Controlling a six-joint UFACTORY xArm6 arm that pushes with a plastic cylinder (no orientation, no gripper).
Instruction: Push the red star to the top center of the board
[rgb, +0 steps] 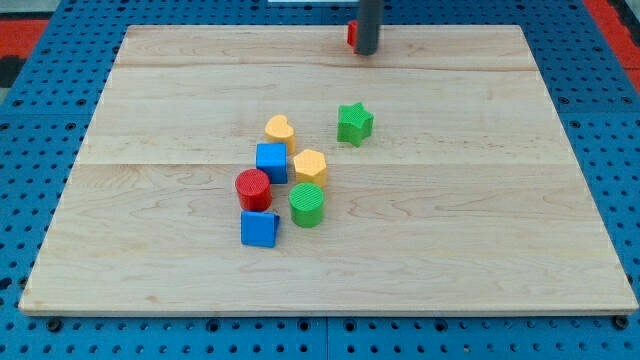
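The red star (352, 34) sits near the board's top edge, a little right of centre; only a sliver of it shows to the left of my dark rod. My tip (367, 51) rests on the board right in front of the star, touching or nearly touching it, and hides most of it. The wooden board (150, 90) fills the view.
A green star (354, 123) lies below my tip. A cluster sits mid-board: yellow heart (281, 129), blue cube (271, 161), yellow hexagon (310, 165), red cylinder (253, 188), green cylinder (308, 204), blue triangular block (260, 228).
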